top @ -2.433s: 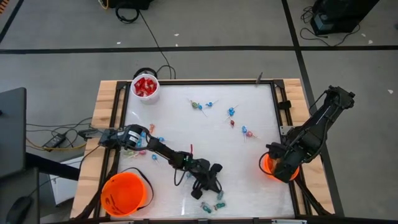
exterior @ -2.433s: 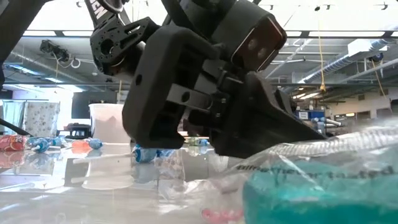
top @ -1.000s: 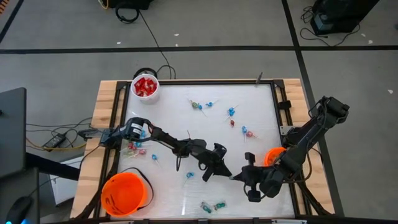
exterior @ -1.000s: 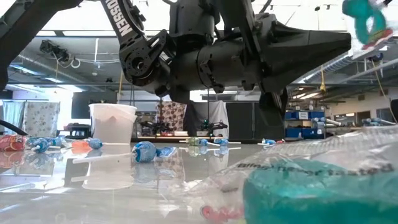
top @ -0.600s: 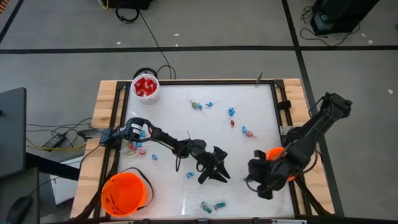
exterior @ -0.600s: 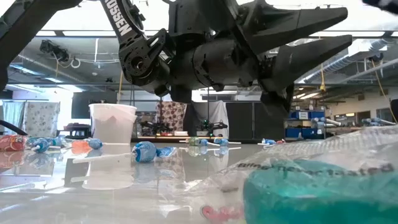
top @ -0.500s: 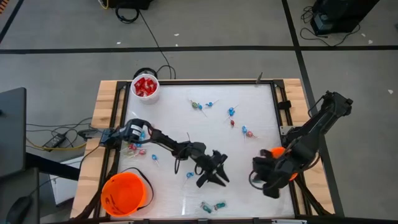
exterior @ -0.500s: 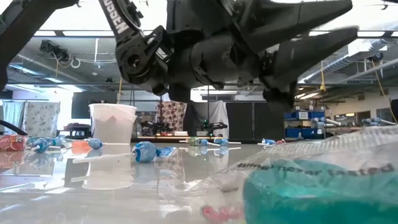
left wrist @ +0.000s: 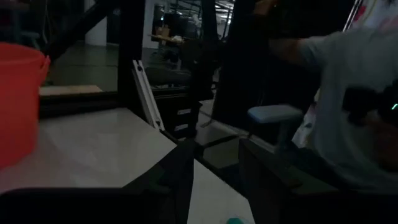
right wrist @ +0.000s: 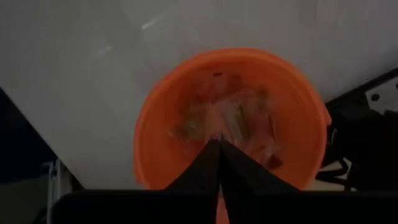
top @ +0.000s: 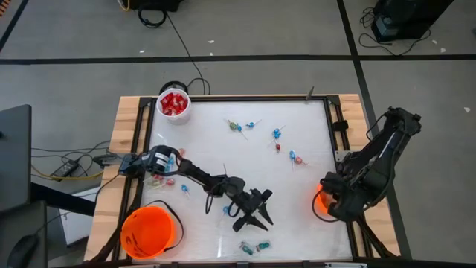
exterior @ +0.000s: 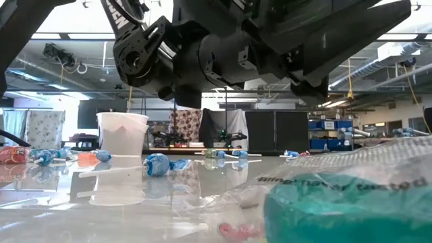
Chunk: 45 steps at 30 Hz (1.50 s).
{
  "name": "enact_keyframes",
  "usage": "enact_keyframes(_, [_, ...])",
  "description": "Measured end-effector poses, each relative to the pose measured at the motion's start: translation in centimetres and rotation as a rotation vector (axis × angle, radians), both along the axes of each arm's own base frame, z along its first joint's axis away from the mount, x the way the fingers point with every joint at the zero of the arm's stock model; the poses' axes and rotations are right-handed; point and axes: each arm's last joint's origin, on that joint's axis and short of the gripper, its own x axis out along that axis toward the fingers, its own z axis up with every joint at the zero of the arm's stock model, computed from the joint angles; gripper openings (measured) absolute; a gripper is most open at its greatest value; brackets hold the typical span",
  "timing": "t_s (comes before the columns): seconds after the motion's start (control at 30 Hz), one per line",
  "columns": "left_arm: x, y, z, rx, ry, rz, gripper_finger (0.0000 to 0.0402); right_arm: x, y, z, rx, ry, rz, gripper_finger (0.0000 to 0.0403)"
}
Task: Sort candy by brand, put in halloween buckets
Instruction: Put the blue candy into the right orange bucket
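Our right gripper (right wrist: 219,144), fingers closed on a candy, hangs over the candy-filled orange bucket (right wrist: 155,118) at the table's (top: 297,223) four o'clock, while our left gripper (top: 255,210) spreads open near six.

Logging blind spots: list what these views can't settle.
- Right orange bucket, high view: mostly covered by the right gripper; its contents blur in the right wrist view.
- Bottom-edge candies, high view: too small to name the brand.
- Left gripper, low view: fingertips cropped.
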Motion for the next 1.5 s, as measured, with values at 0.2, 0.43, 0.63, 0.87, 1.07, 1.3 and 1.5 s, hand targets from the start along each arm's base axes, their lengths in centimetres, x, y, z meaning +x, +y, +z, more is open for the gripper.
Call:
enact_keyframes(0.2, [0.0, -0.6, -0.4, 0.072, -0.008, 0.066, 0.0133, 0.2, 0.4, -0.4, 0.019, -0.017, 0.006, 0.0091])
enact_keyframes(0.43, [0.1, -0.8, 0.3, 0.325, 0.163, 0.225, 0.0133, 0.5, 0.4, -0.3, -0.017, -0.091, 0.003, 0.0146])
enact_keyframes(0.63, [-0.4, -1.6, 1.0, 0.451, 0.367, 0.163, 0.0133, 1.4, 0.9, -0.1, -0.056, -0.276, 0.061, 0.0149])
enact_keyframes(0.87, [-3.4, -3.8, -0.1, 0.527, 0.630, -0.044, 0.0133, 1.8, 0.9, 0.0, -0.105, -0.352, 0.097, 0.0149])
enact_keyframes(1.07, [-4.6, -6.0, 0.9, 0.555, 0.602, -0.069, 0.0133, 1.9, 0.5, -0.7, -0.192, -0.384, 0.125, 0.0149])
enact_keyframes(1.3, [-4.8, -6.9, 1.5, 0.573, 0.540, -0.072, 0.0133, 2.1, 0.2, -1.1, -0.178, -0.341, 0.126, 0.0149])
enact_keyframes(1.5, [-4.9, -8.5, 0.8, 0.574, 0.463, -0.117, 0.0133, 2.3, 0.1, -1.1, -0.182, -0.340, 0.127, 0.0149])
